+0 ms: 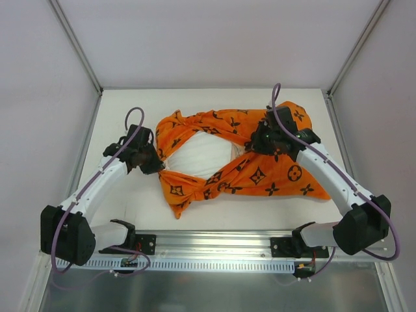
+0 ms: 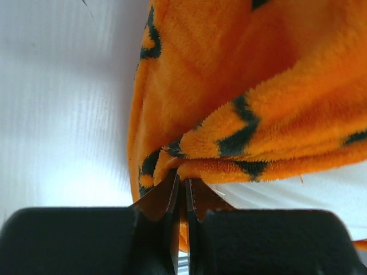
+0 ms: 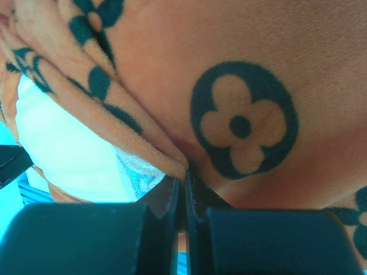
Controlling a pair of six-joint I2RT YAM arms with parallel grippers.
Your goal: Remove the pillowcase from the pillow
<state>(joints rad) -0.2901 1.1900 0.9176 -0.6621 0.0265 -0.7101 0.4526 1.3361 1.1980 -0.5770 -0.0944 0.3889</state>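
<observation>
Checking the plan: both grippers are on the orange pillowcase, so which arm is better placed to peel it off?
Probably right: the right gripper is shut on the pillowcase fold bordering the exposed pillow, next to the covered bulk; the left gripper pinches the pillowcase edge at the exposed pillow's left side.

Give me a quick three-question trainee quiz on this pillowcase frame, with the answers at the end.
1. True or false: the pillow is fully out of the pillowcase.
2. What do the jaws of the left arm pinch? A) the pillow B) the pillowcase C) nothing
3. Fill in the blank: the jaws of the right arm are ___ on the pillowcase.

Key: 1 false, since orange fabric wraps all round the exposed white middle; 2 B; 3 shut.
</observation>
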